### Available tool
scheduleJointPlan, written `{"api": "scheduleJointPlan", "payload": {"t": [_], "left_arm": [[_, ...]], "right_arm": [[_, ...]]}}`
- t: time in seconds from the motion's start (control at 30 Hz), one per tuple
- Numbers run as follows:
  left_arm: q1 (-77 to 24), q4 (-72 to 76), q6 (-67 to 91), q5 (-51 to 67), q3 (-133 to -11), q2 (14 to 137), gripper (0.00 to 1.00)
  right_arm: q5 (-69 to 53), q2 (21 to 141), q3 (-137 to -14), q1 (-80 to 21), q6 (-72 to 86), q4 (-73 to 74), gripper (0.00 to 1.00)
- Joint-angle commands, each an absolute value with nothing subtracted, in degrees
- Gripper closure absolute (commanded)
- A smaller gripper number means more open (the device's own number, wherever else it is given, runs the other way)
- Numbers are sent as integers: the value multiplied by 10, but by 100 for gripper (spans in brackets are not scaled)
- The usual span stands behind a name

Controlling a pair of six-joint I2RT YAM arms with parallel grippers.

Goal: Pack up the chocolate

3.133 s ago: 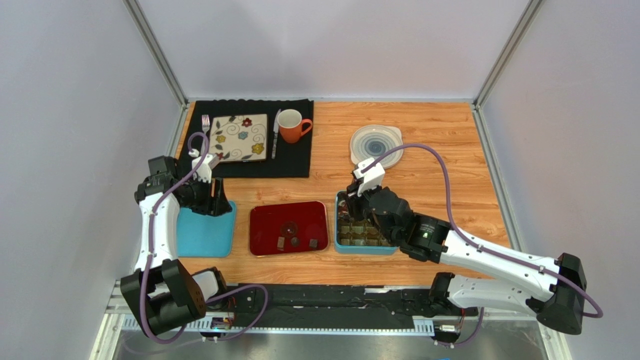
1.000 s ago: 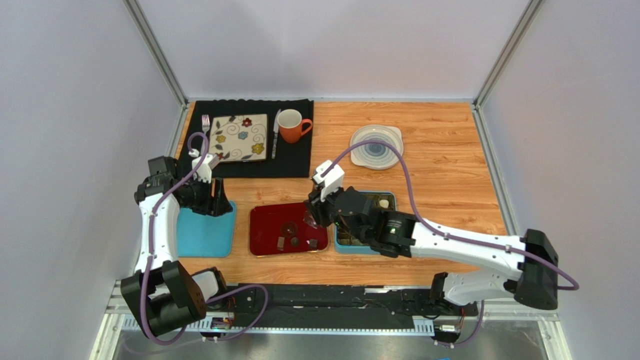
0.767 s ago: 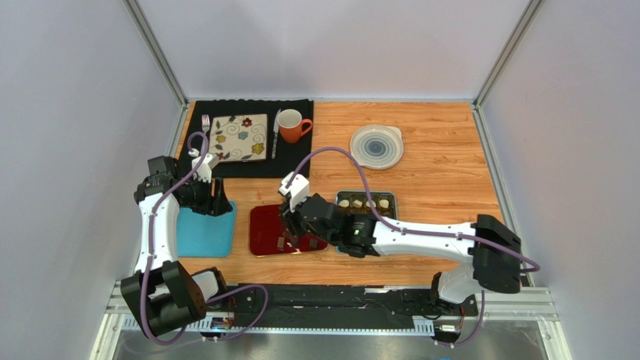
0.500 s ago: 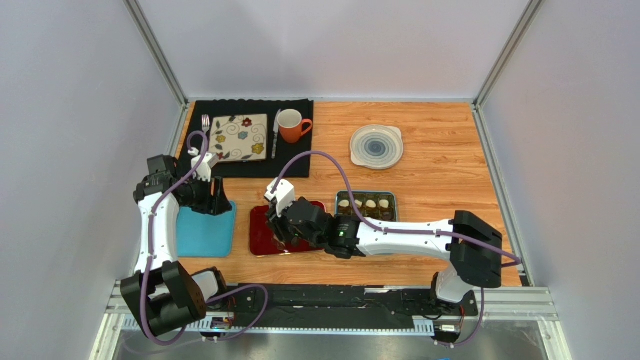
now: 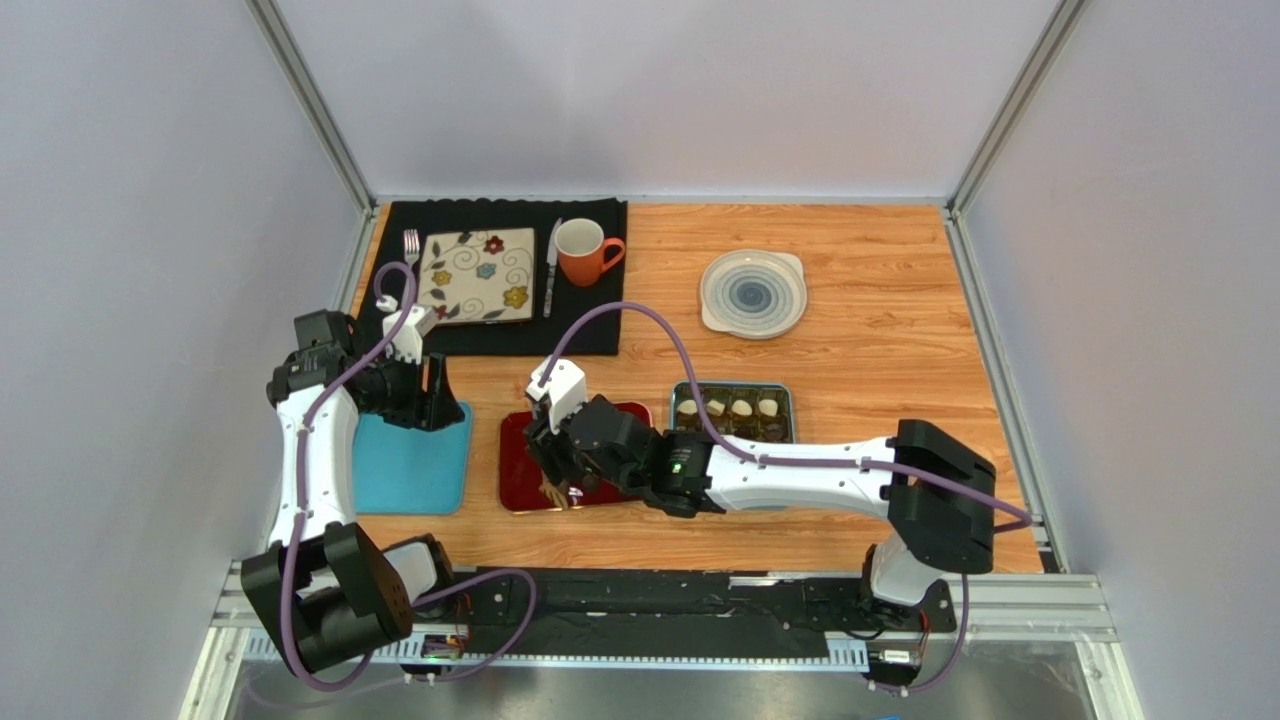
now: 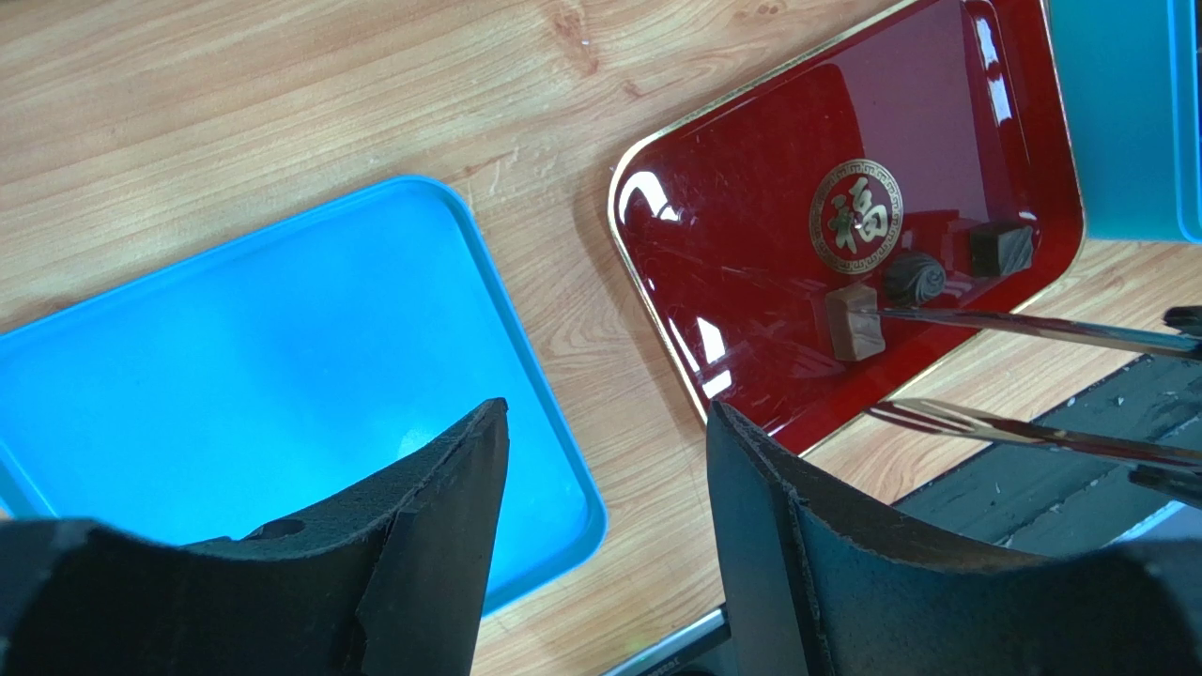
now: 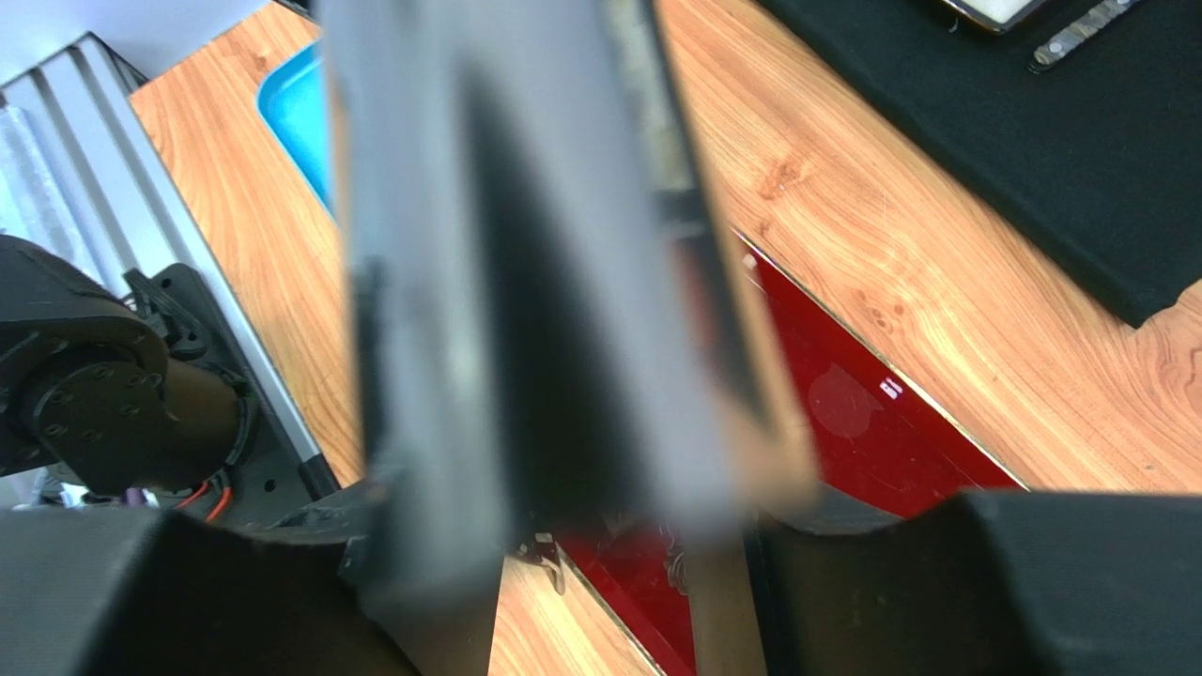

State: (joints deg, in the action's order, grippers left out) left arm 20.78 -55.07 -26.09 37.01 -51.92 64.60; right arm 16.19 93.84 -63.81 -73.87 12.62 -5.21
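Left wrist view: the tongs (image 6: 1016, 331) are seen with their two blades spread, and nothing is pinched between them. One blade tip ends right at a brown square chocolate (image 6: 854, 321) on the red tray (image 6: 734, 240). A round dark piece (image 6: 914, 276) and a dark square piece (image 6: 999, 247) lie just beyond that blade. The tongs are clasped by the right gripper (image 5: 564, 468). To the left, the left gripper (image 6: 604, 416) is held with its fingers parted above the blue tray (image 6: 254, 395). Farther back, cream bonbons (image 5: 741, 407) are lined up in the teal box (image 5: 733, 387).
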Motion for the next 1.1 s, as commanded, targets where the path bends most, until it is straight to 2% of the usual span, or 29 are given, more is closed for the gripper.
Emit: {"api": "scheduleJointPlan", "payload": {"t": [0.0, 1.07], "left_arm": [[214, -551, -276, 378, -540, 635, 37], [214, -557, -284, 371, -546, 630, 37]], "right_arm": [[185, 947, -663, -740, 120, -98, 53], [197, 976, -621, -737, 122, -129, 57]]}}
